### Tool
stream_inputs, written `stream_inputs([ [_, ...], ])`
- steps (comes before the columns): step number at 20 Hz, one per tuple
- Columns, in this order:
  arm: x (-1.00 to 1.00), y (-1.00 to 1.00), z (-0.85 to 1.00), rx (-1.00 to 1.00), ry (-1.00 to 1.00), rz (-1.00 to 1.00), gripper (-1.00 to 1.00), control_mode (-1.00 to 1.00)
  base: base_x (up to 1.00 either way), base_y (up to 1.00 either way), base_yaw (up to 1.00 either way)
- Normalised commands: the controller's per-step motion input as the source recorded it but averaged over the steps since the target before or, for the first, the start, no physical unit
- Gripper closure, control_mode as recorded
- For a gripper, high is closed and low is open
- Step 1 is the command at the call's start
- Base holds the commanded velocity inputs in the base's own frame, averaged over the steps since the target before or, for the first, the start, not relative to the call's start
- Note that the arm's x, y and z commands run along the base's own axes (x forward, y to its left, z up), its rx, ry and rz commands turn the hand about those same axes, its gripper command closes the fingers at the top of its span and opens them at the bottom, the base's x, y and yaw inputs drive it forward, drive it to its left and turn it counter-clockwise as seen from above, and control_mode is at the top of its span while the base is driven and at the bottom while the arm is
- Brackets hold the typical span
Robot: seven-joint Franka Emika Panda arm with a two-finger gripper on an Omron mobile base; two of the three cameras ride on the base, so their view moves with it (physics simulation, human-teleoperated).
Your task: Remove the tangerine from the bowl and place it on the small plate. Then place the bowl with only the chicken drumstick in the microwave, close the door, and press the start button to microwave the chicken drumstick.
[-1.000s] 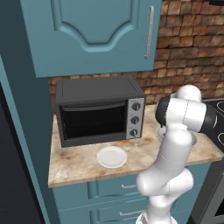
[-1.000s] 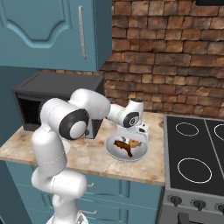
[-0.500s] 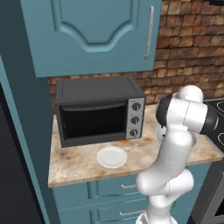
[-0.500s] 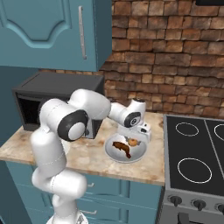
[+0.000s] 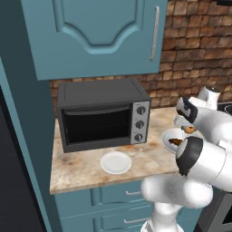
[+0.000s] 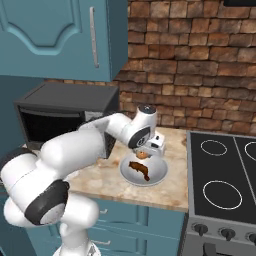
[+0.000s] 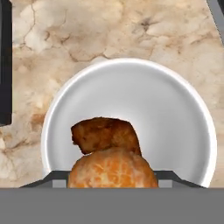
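The gripper (image 6: 144, 152) pinches the tangerine (image 7: 113, 168) just above the bowl (image 7: 183, 109) (chicken drumstick (image 7: 105, 134) left inside), seemingly to carry it to the small plate (image 5: 116, 162) waiting on the surface (image 5: 77, 166) before the toaster oven (image 5: 103, 114).

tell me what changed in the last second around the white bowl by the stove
The two-finger gripper closed on the small round orange tangerine and has lifted it clear of the dark brown chicken drumstick in the shallow white bowl. The bowl, drumstick, small flat white plate and dark grey toaster oven stayed where they were.
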Motion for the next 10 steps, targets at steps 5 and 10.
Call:
stream_inputs([
  [5, -0.74, 1.00, 0.66, -0.17, -0.16, -0.01, 1.00, -1.00, 0.00, 0.00, 0.00],
  [10, -0.54, 1.00, 0.34, -0.14, 0.01, 0.00, 1.00, -1.00, 0.00, 0.00, 0.00],
])
